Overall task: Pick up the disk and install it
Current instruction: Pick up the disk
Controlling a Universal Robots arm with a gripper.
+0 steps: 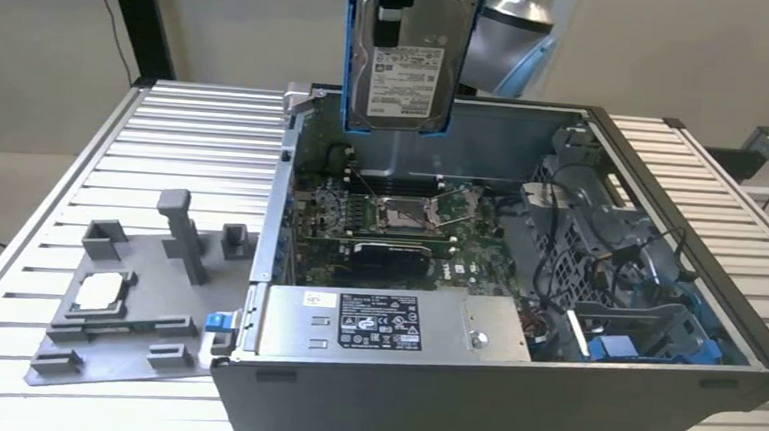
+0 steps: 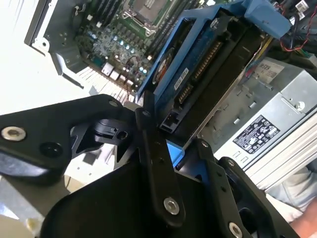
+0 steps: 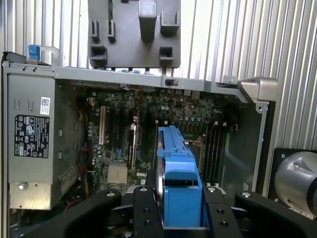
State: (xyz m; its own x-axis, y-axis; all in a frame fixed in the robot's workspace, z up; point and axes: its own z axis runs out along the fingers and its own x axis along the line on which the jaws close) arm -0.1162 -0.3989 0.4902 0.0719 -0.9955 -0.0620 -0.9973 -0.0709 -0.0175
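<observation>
Already picked up: disk [image 1: 410,57] hangs upright at top centre of exterior view, above the open PC case [image 1: 480,402] and clear of it. Install looks not done yet, prob. still to lower in. Fingers [image 3: 147,210] closed narrow, clamping disk's blue edge from both sides.

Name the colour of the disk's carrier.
Blue. The carrier shows best in the first wrist view; the exterior view shows it framing the disk.
</observation>
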